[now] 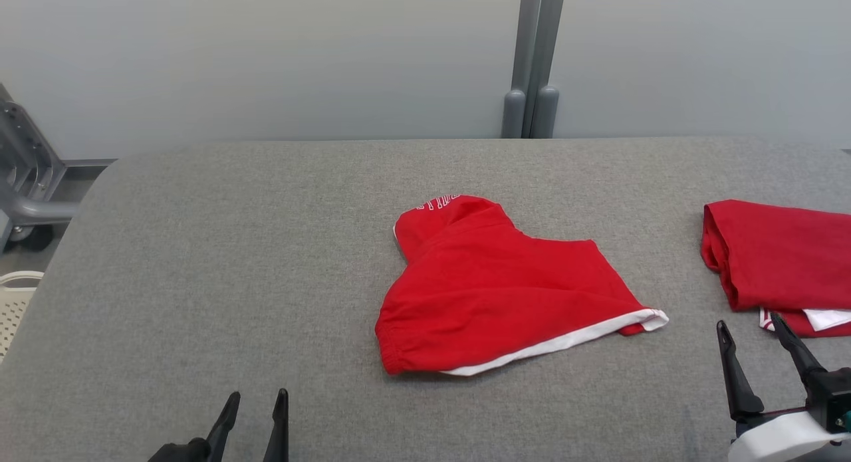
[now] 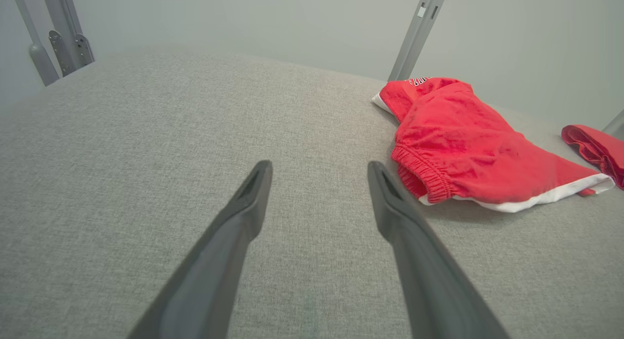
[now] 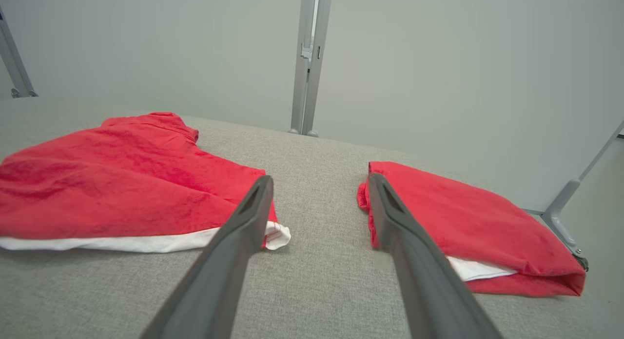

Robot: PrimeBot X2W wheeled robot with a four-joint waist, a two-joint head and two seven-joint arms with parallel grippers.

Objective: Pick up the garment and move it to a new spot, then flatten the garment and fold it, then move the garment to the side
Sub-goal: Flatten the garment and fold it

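While you look down from the head camera, you find the left gripper (image 1: 258, 394) nearest, at the lower left, its two dark fingers spread apart and holding nothing above the grey fabric tabletop (image 1: 199, 262). You see the right gripper (image 1: 749, 322) at the lower right, likewise parted and empty, its tips just short of the near edge of a folded red garment (image 1: 778, 256) with a bit of white showing underneath.

Between the two arms, a little farther out, you have the red garment (image 1: 492, 282) lying loose and rumpled near the middle of the table. A white band runs along its near hem, a gathered elastic edge shows at its near left corner, and white lettering sits on its far fold. It is apart from both grippers and from the folded piece.

At the table's left side you can make out a white perforated basket (image 1: 13, 306) and a grey wheeled frame (image 1: 26, 183). Beyond the far edge, you see a grey post (image 1: 532, 70) against a pale wall.
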